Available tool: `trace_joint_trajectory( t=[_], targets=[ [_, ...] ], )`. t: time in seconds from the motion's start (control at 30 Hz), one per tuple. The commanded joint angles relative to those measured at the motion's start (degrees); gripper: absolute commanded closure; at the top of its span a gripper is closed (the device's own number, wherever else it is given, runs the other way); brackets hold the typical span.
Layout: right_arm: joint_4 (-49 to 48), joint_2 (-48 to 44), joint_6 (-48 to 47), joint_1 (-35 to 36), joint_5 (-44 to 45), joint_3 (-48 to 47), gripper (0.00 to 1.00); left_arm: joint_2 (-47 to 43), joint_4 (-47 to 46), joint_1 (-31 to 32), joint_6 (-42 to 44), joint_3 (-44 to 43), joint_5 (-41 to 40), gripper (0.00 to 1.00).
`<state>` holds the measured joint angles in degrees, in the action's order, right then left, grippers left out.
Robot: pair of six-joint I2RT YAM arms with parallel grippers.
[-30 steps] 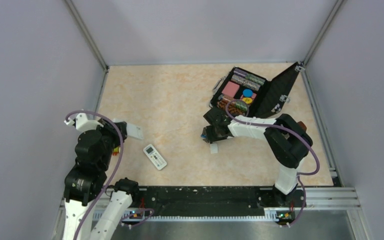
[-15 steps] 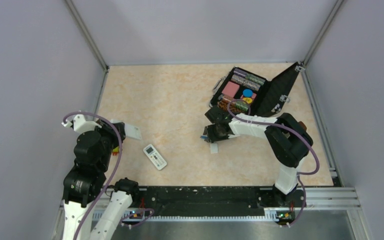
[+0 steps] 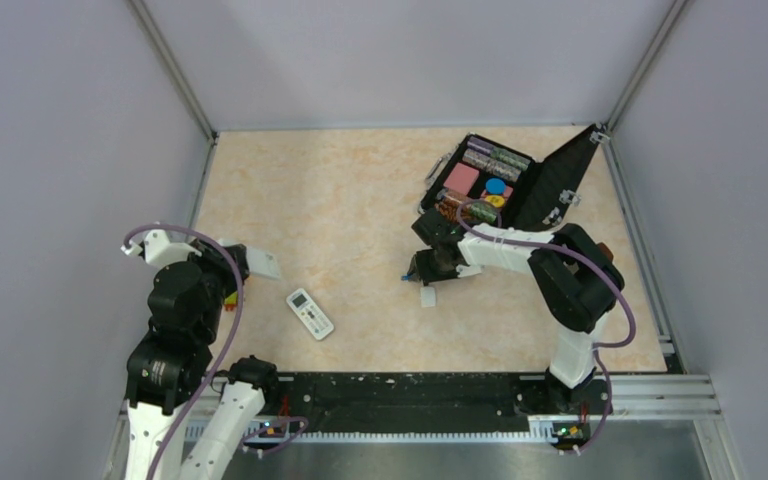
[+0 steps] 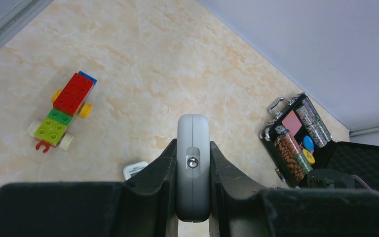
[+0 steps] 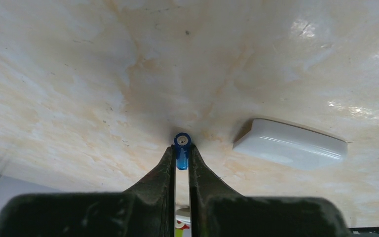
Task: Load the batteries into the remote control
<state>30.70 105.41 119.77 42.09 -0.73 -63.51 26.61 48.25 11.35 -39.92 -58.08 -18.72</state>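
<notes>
Running cream with tan marble veining all across the worktop [image 3: 340, 200]. Showing black on the open case [image 3: 550, 192], with pink, blue and yellow pieces and green, orange and white striped chips [image 3: 495, 158] inside. Glinting bright blue on the battery [image 5: 182, 144], between the black right fingers [image 5: 166, 172]. Gleaming plain white on the small cover [image 5: 290, 143]. Showing pale grey-white on the remote control [image 4: 193, 168], between the black left fingers [image 4: 157, 170]. Mixing red, green, lime, blue and yellow on the toy brick car [image 4: 64, 111], well left of the case.
</notes>
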Motion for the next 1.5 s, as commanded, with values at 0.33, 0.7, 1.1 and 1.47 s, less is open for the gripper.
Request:
trace_joint_trajectory(
  t=[0.33,0.7,1.1,1.47],
  targets=[
    [8.2,4.1,4.7,4.4,7.7,-6.1,1.00,-1.5,-4.9,-0.1,0.1,2.0,6.3,1.00],
    [11.4,-4.6,-17.4,10.2,20.1,-7.8,1.00,-9.3,-21.6,-0.1,2.6,13.2,26.4,1.00],
    [-7.1,-34.1,-57.8,9.9,29.7,5.7,1.00,-11.9,-42.3,-0.1,3.1,20.7,46.3,1.00],
    [-15.6,-46.8,-77.9,9.7,7.8,0.6,1.00,-5.4,-56.7,-0.1,-12.3,24.4,48.0,1.00]
  ],
)
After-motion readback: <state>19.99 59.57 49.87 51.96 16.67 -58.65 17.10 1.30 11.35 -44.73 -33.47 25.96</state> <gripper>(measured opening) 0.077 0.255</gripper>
